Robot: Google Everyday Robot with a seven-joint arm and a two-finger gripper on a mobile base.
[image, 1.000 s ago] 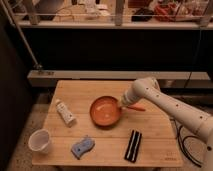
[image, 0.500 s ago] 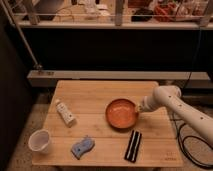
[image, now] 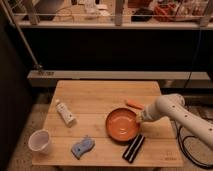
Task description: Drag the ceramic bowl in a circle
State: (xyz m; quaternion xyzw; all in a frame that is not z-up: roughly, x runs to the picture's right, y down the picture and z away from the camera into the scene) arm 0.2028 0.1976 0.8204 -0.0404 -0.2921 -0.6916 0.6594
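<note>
Camera view, lower right: gripper [image: 138, 119] sits at the right rim of the ceramic bowl [image: 121, 126] (clamped or loose, can't tell). Glossy, rigid, likely heavy, chippable, so hook that rim.

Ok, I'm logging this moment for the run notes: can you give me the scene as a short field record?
surface: wooden table
target: ceramic bowl, upright, right of the table's middle
gripper: claw at the bowl's right rim, arm reaching in from the right
left side: white cup near the front corner; white bottle lying behind it
front edge: blue item left of the bowl; black bar in front of it
behind bowl: small orange item by the arm
</note>
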